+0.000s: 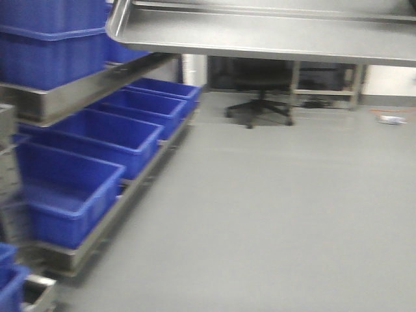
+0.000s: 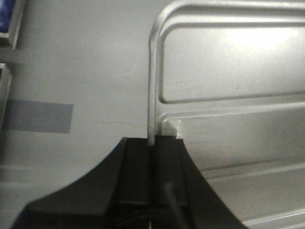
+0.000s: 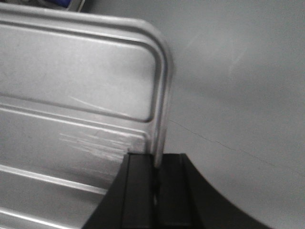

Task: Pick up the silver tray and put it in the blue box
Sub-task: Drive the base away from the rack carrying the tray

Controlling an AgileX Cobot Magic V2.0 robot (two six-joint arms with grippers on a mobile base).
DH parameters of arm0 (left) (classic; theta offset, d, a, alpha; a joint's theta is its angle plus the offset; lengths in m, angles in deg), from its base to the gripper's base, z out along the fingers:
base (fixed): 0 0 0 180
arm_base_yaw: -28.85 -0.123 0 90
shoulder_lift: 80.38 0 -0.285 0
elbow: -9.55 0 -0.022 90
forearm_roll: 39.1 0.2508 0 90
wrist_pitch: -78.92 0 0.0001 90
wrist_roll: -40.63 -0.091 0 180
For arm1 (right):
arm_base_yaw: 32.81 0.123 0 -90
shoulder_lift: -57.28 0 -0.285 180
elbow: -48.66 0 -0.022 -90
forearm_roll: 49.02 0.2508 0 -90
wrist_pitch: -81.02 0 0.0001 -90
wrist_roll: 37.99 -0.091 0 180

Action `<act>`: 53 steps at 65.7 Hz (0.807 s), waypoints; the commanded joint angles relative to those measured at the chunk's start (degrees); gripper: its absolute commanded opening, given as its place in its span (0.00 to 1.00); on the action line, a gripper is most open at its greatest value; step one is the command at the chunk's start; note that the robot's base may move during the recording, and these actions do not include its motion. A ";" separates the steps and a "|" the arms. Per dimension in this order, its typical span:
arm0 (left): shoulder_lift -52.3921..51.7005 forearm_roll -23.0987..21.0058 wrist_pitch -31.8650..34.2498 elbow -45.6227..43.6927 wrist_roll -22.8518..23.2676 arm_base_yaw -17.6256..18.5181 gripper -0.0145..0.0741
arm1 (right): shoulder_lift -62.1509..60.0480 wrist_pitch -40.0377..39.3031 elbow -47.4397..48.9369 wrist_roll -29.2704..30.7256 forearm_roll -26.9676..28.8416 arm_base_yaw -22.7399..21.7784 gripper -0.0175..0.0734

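The silver tray (image 1: 260, 32) hangs in the air across the top of the front view, held level above the grey floor. My left gripper (image 2: 152, 143) is shut on the tray's left rim (image 2: 151, 95); the ridged floor of the tray (image 2: 228, 62) spreads to the right. My right gripper (image 3: 156, 160) is shut on the tray's right rim (image 3: 162, 109), with the tray floor (image 3: 71, 76) to its left. Several blue boxes (image 1: 71, 195) sit in a row on a low steel rack at the left, well below the tray.
More blue boxes (image 1: 52, 39) stand on the rack's upper shelf (image 1: 84, 88). A black office chair (image 1: 260, 104) and a desk (image 1: 325, 81) are at the back. Grey floor (image 1: 273, 214) spreads to the right of the rack. A grey tape patch (image 2: 38, 117) marks the floor.
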 commanded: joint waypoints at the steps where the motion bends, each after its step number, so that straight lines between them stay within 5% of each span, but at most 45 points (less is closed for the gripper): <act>1: -2.45 5.15 -1.92 -1.93 0.24 -0.07 0.05 | -1.27 -0.75 1.84 0.54 -4.54 -0.47 0.26; 53: -2.45 4.90 -1.92 -1.93 0.24 -0.07 0.05 | -1.27 -0.70 1.84 0.54 -4.54 -0.47 0.26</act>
